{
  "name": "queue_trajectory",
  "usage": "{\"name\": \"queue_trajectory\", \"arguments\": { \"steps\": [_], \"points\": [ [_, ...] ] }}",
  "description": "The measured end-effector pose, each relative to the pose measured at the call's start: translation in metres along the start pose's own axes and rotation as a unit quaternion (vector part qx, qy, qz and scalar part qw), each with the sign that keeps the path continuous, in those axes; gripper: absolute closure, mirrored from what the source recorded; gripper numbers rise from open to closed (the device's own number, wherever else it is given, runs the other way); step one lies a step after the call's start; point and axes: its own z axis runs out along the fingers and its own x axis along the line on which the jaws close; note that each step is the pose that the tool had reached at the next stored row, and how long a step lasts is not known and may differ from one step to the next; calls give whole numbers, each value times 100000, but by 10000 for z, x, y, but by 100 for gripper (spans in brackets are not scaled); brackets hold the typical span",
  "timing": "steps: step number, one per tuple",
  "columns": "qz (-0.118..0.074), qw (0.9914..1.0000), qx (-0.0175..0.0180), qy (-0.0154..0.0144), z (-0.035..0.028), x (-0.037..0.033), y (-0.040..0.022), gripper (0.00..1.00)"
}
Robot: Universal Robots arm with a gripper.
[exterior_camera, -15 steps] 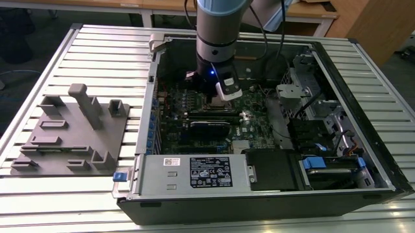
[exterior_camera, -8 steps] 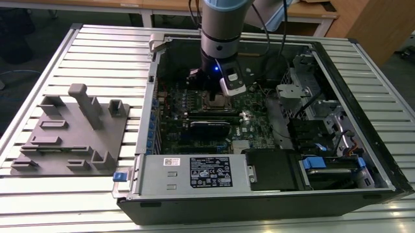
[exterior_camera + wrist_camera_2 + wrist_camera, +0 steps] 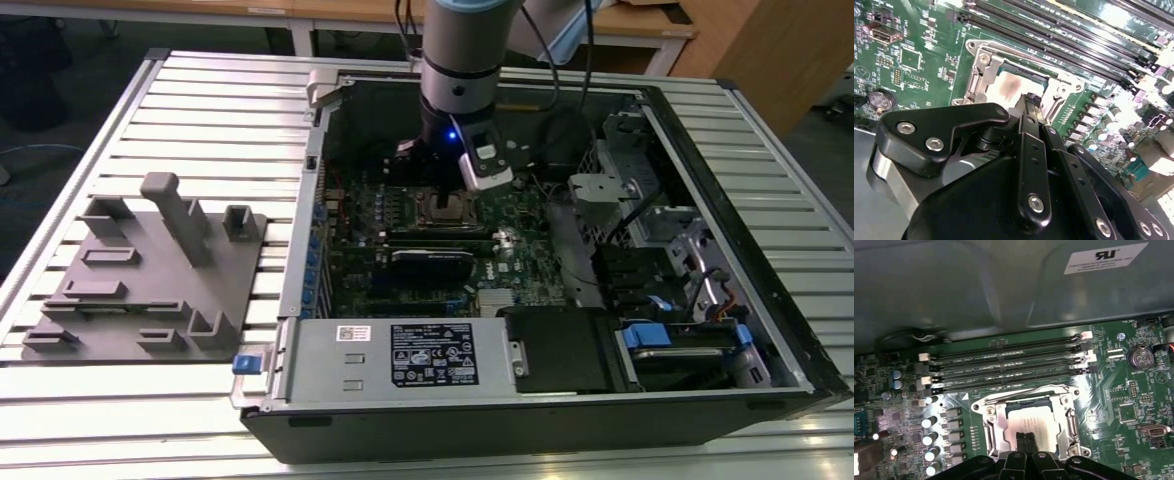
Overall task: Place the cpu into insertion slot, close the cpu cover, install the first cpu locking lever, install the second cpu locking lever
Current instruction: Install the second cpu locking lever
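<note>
In the exterior view the arm reaches down into the open computer case [image 3: 747,300] lying on the slatted worktop [image 3: 200,110], its hand [image 3: 447,196] low over the insertion slot [image 3: 454,210], at about 12 o'clock from the black card. In the first wrist view the cpu [image 3: 1029,421] lies in the insertion slot, framed by the silvery cpu cover [image 3: 991,422]. The hand's fingers [image 3: 1026,450] are pressed narrowly together, tips at the chip's near edge, holding nothing visible.
</note>
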Motion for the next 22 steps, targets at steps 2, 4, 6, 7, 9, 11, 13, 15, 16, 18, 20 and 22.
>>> {"name": "queue_trajectory", "arguments": {
  "steps": [2,4,6,7,9,11,13,15,16,18,20,22],
  "points": [
    [-6,99999,420,-67,3,-22,25,90],
    [-13,99998,686,-110,6,-44,44,90],
    [-12,99997,782,-126,7,-48,49,90],
    [-15,99997,787,-129,7,-48,49,90],
    [-272,99997,782,-112,5,-53,50,90],
    [-664,99995,786,-80,5,-60,50,90],
    [-864,99993,779,-63,6,-60,51,90],
    [-871,99993,780,-62,5,-60,51,90],
    [-876,99993,790,-58,0,-61,52,90],
    [-876,99993,769,-64,-3,-61,52,90],
    [-876,99993,774,-62,-5,-61,52,90],
    [-876,99993,774,-64,-6,-61,52,90]
  ]
}}
